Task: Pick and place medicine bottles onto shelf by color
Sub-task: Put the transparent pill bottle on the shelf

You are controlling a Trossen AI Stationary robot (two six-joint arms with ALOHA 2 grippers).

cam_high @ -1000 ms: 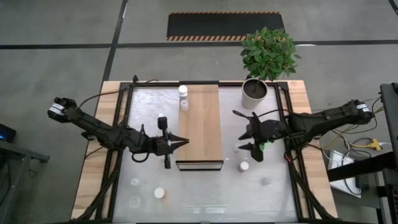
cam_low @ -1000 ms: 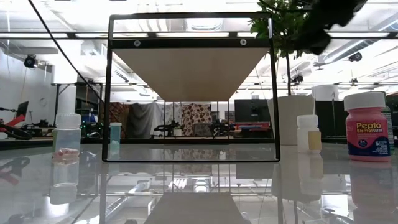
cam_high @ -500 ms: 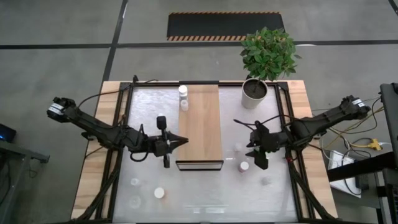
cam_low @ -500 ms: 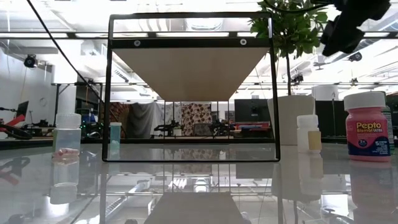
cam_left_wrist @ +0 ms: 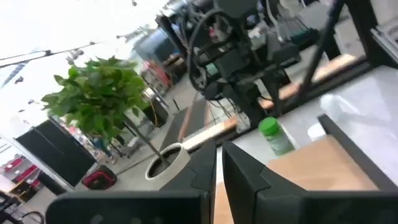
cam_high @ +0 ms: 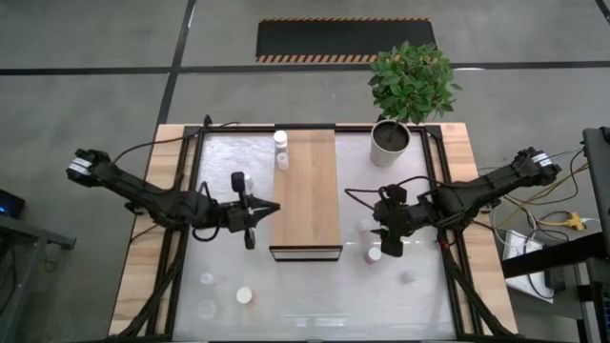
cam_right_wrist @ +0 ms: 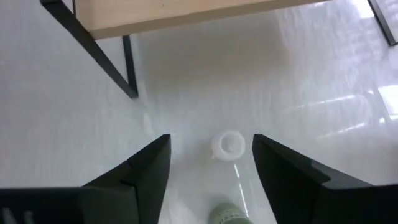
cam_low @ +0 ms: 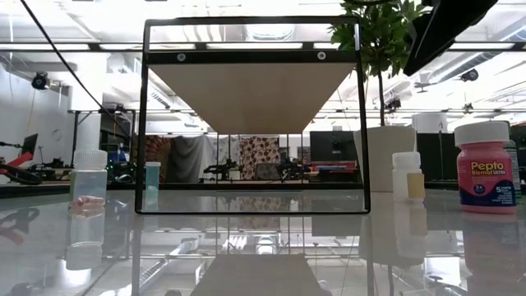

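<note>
Medicine bottles: scattered over the glossy white table top (cam_high: 315, 286), two already resting on the shelf's plank; a white-capped bottle (cam_right_wrist: 227, 144) stands upright between the right gripper's parted fingers (its cap seen end-on in the right wrist view), with a green-capped bottle (cam_right_wrist: 225, 216) just nearer the wrist, neither of them held; in the high view this is the bottle just beside the shelf's right edge, with a pink Pepto-Bismol bottle (cam_low: 486, 167) close by toward the front; a white bottle (cam_high: 280, 139) and another just below it sit on the shelf's far left edge; a few more stand at the front left of the table, well apart from both arms.

Shelf (cam_high: 307, 186): long light-wood plank on a dark frame, raised off the table at centre; its height is likely why bottles wait on the surface around it.

Right gripper (cam_high: 378, 232): fingers spread wide, pointed down and toward the shelf, straddling the white-capped bottle; judged to be lining up a grasp, not yet closed.

Left gripper (cam_high: 265, 207): fingers pressed together on nothing, tip just beside the shelf's left edge; arm stretched high across the table from the left corner, apparently waiting.

Potted plant (cam_high: 410, 84): far right corner, clear of the work.
</note>
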